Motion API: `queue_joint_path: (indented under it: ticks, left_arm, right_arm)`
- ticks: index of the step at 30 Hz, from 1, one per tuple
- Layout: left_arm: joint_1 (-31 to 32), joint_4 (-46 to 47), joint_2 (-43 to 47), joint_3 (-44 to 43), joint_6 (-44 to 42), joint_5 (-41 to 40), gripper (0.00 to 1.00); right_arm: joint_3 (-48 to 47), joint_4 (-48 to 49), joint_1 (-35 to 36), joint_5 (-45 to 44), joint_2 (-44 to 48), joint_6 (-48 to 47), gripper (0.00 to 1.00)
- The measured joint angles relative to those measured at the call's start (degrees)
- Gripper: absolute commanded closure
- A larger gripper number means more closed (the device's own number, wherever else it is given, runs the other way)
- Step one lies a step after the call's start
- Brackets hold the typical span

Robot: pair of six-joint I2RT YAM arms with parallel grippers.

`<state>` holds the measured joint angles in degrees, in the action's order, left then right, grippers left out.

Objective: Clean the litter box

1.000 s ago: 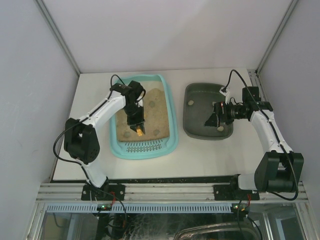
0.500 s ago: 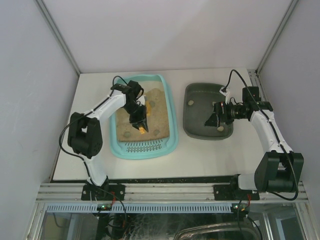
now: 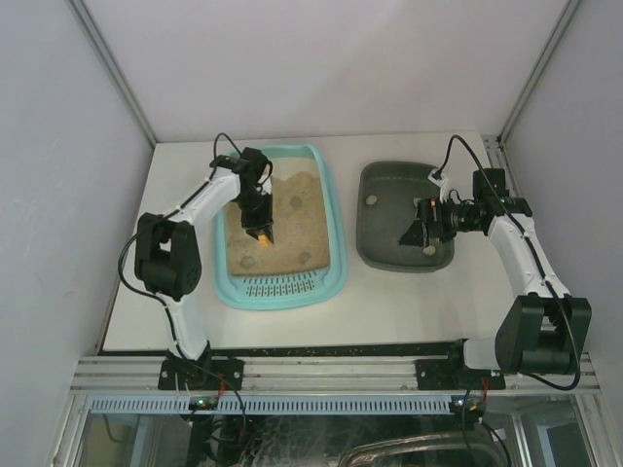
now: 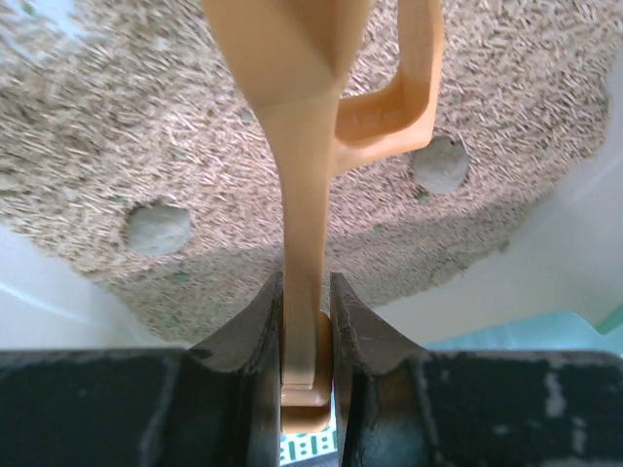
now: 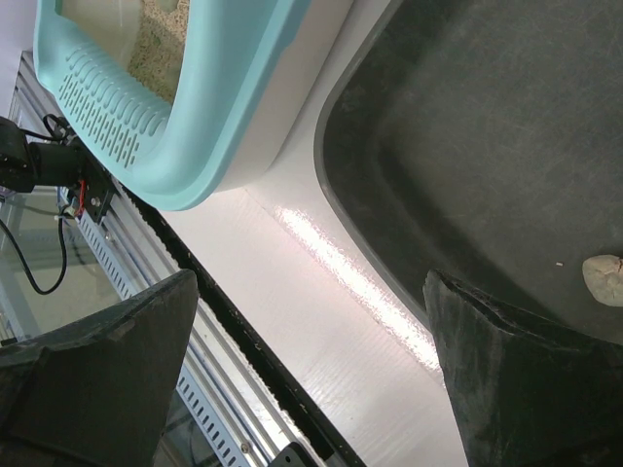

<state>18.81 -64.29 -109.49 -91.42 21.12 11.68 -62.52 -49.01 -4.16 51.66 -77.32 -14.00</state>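
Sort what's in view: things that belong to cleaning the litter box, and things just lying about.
Belongs: litter box, sand, grey clumps, orange scoop clamped in left hand, dark grey tray with pale lumps (probably the dump spot).
Just there: table, metal rail, black cable; right hand, open, above the tray.
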Motion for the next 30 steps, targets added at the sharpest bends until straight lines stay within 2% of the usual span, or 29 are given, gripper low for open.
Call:
queue_joint_path:
  ticks: [8,17,30]
  left_arm:
    - [-0.94,1.53,-0.13,-0.31,-3.39,-1.99,1.0]
    - [-0.5,3.23,-2.62,-0.87,-6.45,5.03,1.0]
    - [2.1,2.23,-5.29,-2.29,-7.82,-3.37,1.0]
  right_arm:
    - [0.0,-0.02,0.0,0.39,0.0,-0.04,0.0]
    - [0.0,-0.04,-0.15,1.66,0.0,-0.09,0.0]
    - [0.0,-0.04,-0.26,1.64,0.0,-0.09,0.0]
